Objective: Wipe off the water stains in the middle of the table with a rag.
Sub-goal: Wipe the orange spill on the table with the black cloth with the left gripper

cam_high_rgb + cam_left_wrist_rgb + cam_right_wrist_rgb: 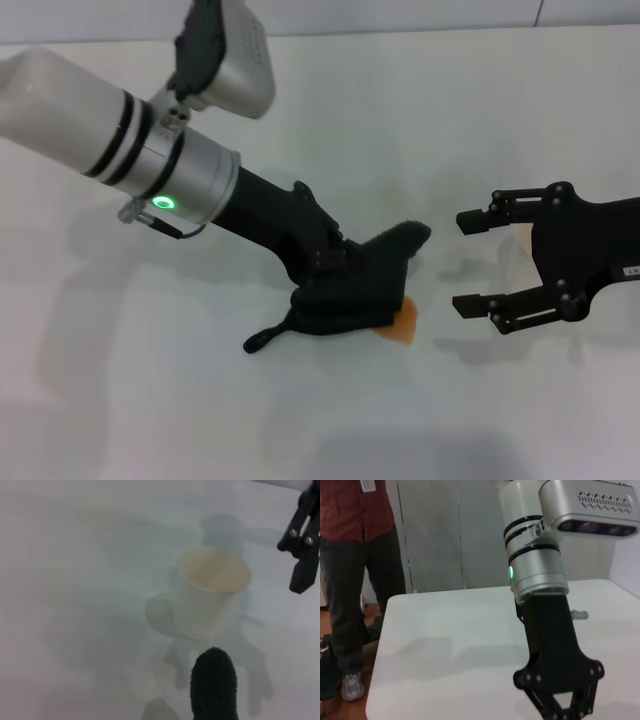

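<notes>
Where the head view looks down on the white table (420, 110), the left gripper (340, 285) holds the black rag (355, 290) above the surface near the middle, its fingers buried in the cloth and clenched on it. The rag's thin loop (265, 338) trails out above the table. An orange-brown edge of the water stains (402, 322) peeks out from under the rag on the side toward the right arm. The right gripper (472, 262) hangs just beside that patch, its two black fingers spread wide with nothing between them, and part of a pale cup (520, 245) shows behind it.

In the left wrist view, a fuzzy tip of the rag (214, 685) pokes into the picture, with a white paper cup (212, 592) standing upright just beyond it and one finger of the right gripper (302, 575) farther off.

In the right wrist view, the left arm (540, 580) reaches down toward the table (445, 630), and a person (357, 555) stands at its far edge.
</notes>
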{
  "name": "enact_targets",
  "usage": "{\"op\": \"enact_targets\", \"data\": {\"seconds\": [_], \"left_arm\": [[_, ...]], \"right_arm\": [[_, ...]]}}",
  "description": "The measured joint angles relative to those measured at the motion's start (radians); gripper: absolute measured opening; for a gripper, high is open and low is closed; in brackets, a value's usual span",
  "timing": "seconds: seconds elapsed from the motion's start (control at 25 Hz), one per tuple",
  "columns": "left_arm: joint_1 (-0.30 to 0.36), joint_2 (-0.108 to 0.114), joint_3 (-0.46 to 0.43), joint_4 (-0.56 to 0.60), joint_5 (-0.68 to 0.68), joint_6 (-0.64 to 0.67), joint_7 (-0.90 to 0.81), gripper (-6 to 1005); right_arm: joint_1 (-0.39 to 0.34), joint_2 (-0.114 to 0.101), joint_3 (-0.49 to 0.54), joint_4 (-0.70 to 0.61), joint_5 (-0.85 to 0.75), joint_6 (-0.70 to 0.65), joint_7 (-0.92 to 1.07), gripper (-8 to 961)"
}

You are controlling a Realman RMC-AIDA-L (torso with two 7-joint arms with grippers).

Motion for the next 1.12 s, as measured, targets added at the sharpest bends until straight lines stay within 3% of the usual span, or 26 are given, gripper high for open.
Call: {"op": "enact_targets", "data": {"seconds": [0.52,0.88,1.12], "left_arm": [[-0.012,-0.005,0.264,-0.091,-0.13,-0.091,-0.005,35],[-0.008,-0.005,0.293,-0.092,-0.153,-0.087,-0.004,35],[-0.014,-0.005,0.365,-0.092,-0.195,-0.093,0.0,35]], "right_arm": [[-0.003,0.0,-0.003,0.0,0.017,-0.014,0.002,822],[-0.004,0.0,-0.003,-0.002,0.017,-0.017,0.001,823],[-0.004,0.0,-0.002,-0.006,0.017,-0.017,0.0,822]]}}
